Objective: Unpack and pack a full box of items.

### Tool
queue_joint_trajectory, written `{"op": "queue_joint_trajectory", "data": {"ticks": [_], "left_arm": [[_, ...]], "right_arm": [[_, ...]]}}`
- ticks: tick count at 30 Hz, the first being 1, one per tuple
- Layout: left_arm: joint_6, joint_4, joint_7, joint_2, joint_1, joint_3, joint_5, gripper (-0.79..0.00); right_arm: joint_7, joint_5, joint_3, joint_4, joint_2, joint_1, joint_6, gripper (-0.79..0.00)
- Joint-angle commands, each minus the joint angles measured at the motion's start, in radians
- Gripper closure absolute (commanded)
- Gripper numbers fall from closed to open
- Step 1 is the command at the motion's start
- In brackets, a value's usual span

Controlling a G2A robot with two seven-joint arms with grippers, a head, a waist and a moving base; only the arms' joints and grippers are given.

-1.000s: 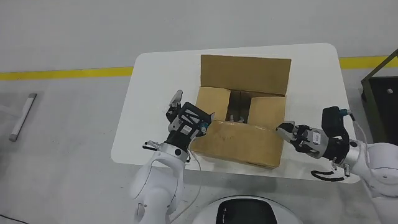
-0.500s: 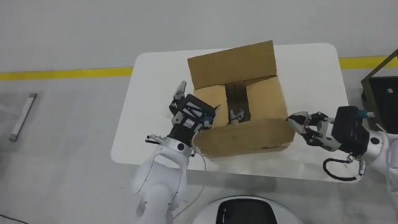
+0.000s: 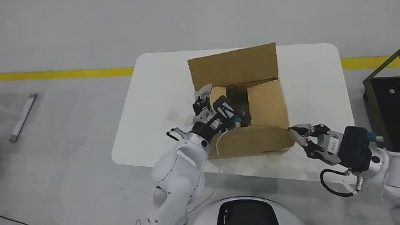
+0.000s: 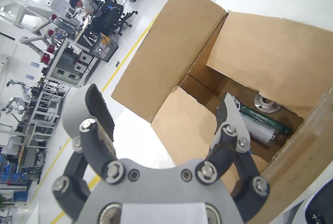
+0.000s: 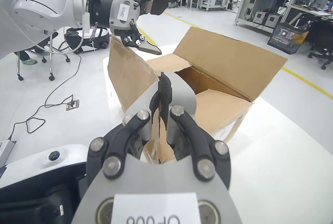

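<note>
A brown cardboard box point(image 3: 247, 100) stands open on the white table point(image 3: 156, 100), its far flap point(image 3: 234, 65) raised. Inside lie a green-handled wrench point(image 4: 262, 118), a white tube point(image 4: 256, 130) and a metal flange point(image 4: 266, 102). My left gripper point(image 3: 215, 99) hovers open over the box's near left corner, its fingers straddling the small side flap point(image 4: 182, 126) without touching it. My right gripper point(image 5: 162, 89) is shut on the end of the near flap point(image 5: 130, 74) at the box's near right corner, and that flap stands tilted up.
The box sits close to the table's near edge point(image 3: 262, 174). Bare tabletop lies left of the box and to its far right. A dark green cart point(image 3: 381, 106) stands off the table's right side.
The box has turned slightly and its near flap has risen from lying outward. My left gripper moved right, over the box's corner. My right gripper shifted a little toward the near edge.
</note>
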Motion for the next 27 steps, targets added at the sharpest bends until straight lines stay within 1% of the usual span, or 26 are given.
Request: {"op": "queue_joint_trajectory", "data": {"ticks": [1, 3, 4, 6, 7, 8, 14, 17, 18, 19, 20, 21, 22, 25, 27], "left_arm": [[-0.024, 0.002, -0.008, 0.001, -0.001, 0.009, 0.007, -0.785], [-0.055, 0.0, -0.017, 0.003, 0.001, 0.015, 0.009, -0.785], [-0.073, -0.003, -0.022, 0.004, 0.003, 0.019, 0.008, -0.785], [-0.089, -0.014, -0.03, 0.005, 0.006, 0.018, -0.003, -0.785], [-0.091, -0.019, -0.033, 0.005, 0.008, 0.017, -0.01, -0.785], [-0.089, -0.025, -0.036, 0.005, 0.007, 0.015, -0.017, -0.785], [-0.053, -0.048, -0.026, 0.004, -0.014, 0.007, -0.033, -0.785], [-0.03, -0.053, -0.02, 0.005, -0.025, -0.003, -0.028, -0.785], [-0.025, -0.055, -0.014, 0.005, -0.025, -0.005, -0.031, -0.785], [-0.022, -0.057, -0.012, 0.006, -0.025, -0.009, -0.032, -0.785], [-0.023, -0.06, -0.011, 0.006, -0.023, -0.011, -0.032, -0.785], [-0.023, -0.06, -0.02, 0.007, -0.018, -0.015, -0.04, -0.785], [-0.018, -0.063, -0.028, 0.006, -0.011, -0.019, -0.064, -0.785], [-0.016, -0.082, -0.045, 0.007, -0.005, -0.033, -0.091, -0.785], [-0.011, -0.091, -0.047, 0.008, 0.001, -0.042, -0.096, -0.785]], "right_arm": [[-0.017, -0.014, -0.005, 0.001, 0.0, -0.003, 0.003, 0.0], [-0.031, -0.019, -0.01, 0.003, 0.0, -0.004, 0.004, 0.0], [-0.035, -0.022, -0.013, 0.005, 0.001, -0.004, 0.005, -0.058], [-0.045, -0.023, -0.016, 0.012, 0.001, -0.005, 0.004, -0.111], [-0.051, -0.018, -0.017, 0.018, 0.002, -0.006, 0.005, -0.043], [-0.057, -0.012, -0.015, 0.023, 0.002, -0.006, 0.007, 0.0], [-0.055, 0.003, -0.011, 0.045, 0.006, -0.002, 0.012, 0.0], [-0.067, 0.059, -0.02, 0.061, 0.005, -0.004, 0.026, 0.0], [-0.065, 0.076, -0.017, 0.07, 0.006, -0.006, 0.029, -0.022], [-0.054, 0.091, -0.011, 0.085, 0.006, -0.011, 0.04, -0.154], [-0.044, 0.113, -0.008, 0.097, 0.007, -0.016, 0.048, -0.172], [-0.04, 0.149, -0.006, 0.111, 0.008, -0.02, 0.049, -0.228], [-0.023, 0.182, -0.007, 0.128, 0.009, -0.025, 0.039, -0.348], [0.069, 0.228, 0.005, 0.155, 0.018, -0.022, 0.032, -0.348], [0.115, 0.253, 0.01, 0.16, 0.022, -0.019, 0.045, -0.332]]}}
